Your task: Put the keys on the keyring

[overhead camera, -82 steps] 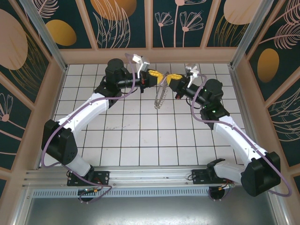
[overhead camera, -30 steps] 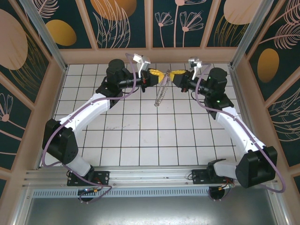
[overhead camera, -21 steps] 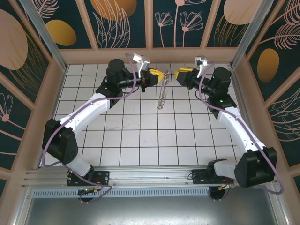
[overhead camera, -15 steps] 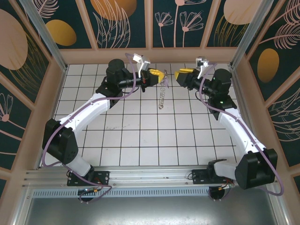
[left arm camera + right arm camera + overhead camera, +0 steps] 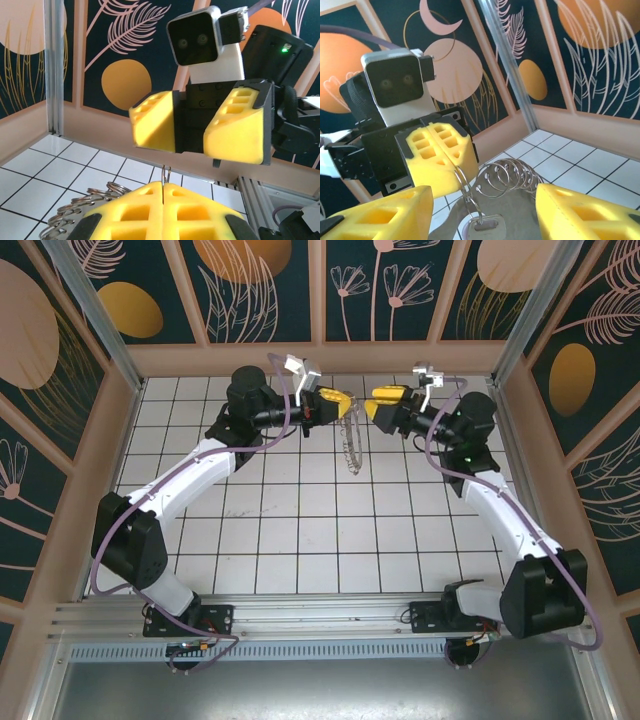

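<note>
In the overhead view, a ribbed metal rail point(image 5: 300, 612) runs along the near edge. The left arm point(image 5: 190, 480) rises from it at 7 o'clock and the right arm point(image 5: 500, 520) at 5 o'clock. Both are white-shelled with black joints, and they arch over a glossy white tiled floor point(image 5: 300, 540) with dark grout lines, converging toward 12 o'clock.

There the left gripper point(image 5: 338, 402) has its honeycombed yellow plastic fingers pressed flat together with no gap. It pinches the top of the keyring point(image 5: 351, 445), which hangs below it as a thin, pale strand of bunched wire, lifted off the tiles. The right wrist view shows the pinch falling on one slim wire loop. A small flat silver-grey key point(image 5: 486, 223) dangles under that loop, and a fan of round wire rings point(image 5: 507, 179) lies at its 2 o'clock.

The right gripper point(image 5: 376, 405) faces the left one from 3 o'clock, just beside it but apart. Its blocky yellow fingers are spread wide with nothing between them.

Beyond both stand wall panels point(image 5: 270, 280) in salmon frames, painted dark teal with orange discs and line-drawn leaves.
</note>
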